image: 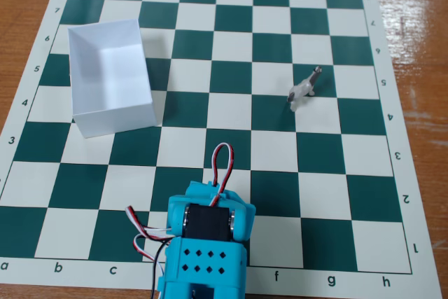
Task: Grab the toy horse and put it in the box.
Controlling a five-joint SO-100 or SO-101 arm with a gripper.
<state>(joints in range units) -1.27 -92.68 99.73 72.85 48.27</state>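
The toy horse [304, 88] is a tiny whitish-grey figurine standing on the chessboard at the right of the fixed view, near the middle rows. The box [112, 78] is a white open-topped paper box at the left of the board, and it looks empty. The blue arm [206, 243] enters from the bottom centre, with red, white and black wires looping over it. Only its body and motor housing show. The gripper's fingers are not visible, so the arm is well short of both horse and box.
The green and white chessboard mat [231, 124] covers most of the wooden table [420, 5]. Bare wood shows along the top, left and right edges.
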